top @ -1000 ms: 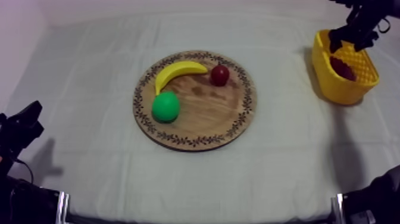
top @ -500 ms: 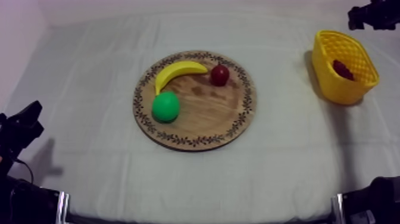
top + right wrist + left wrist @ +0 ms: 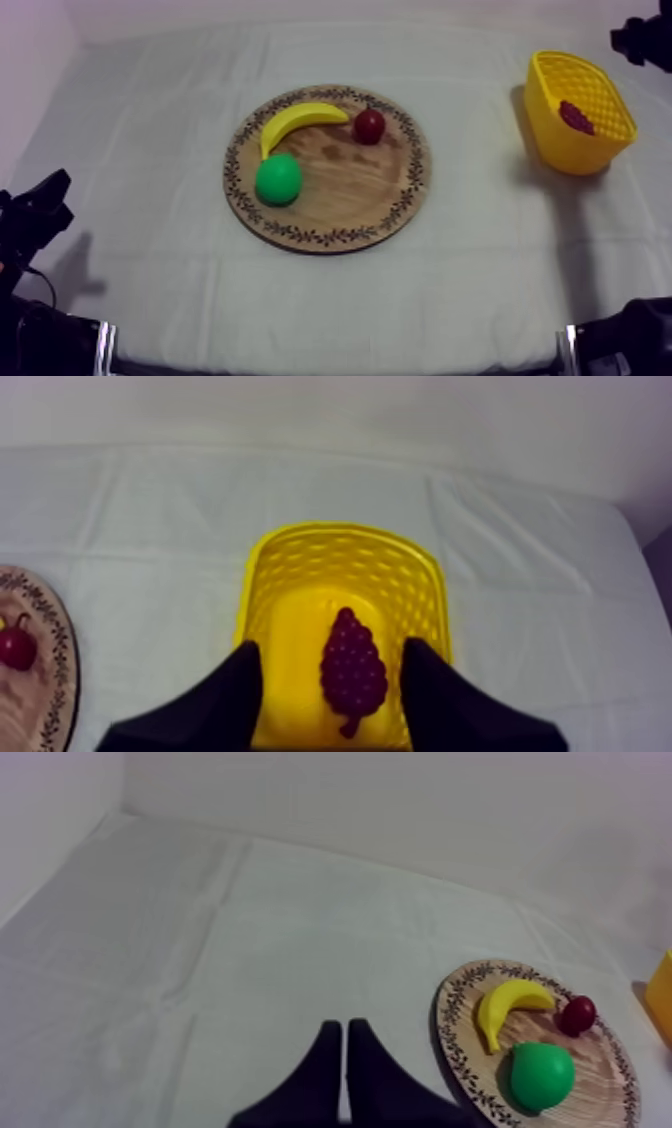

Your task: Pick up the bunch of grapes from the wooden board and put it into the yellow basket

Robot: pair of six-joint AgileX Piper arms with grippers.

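Your right gripper [image 3: 332,648], black fingers wide apart and empty, has pulled back above the yellow lattice basket [image 3: 300,538], where the dark purple bunch of toy grapes [image 3: 352,666] lies (task apparently done); your left gripper [image 3: 343,1028] rests, fingers pressed narrow.

The bunch of grapes [image 3: 576,117] is lying in the yellow basket [image 3: 558,142], three o'clock from the wooden board [image 3: 350,195]. The board is carrying the banana [image 3: 298,121] at eleven, the small red fruit [image 3: 369,126] at one and the pear [image 3: 278,180] at nine.
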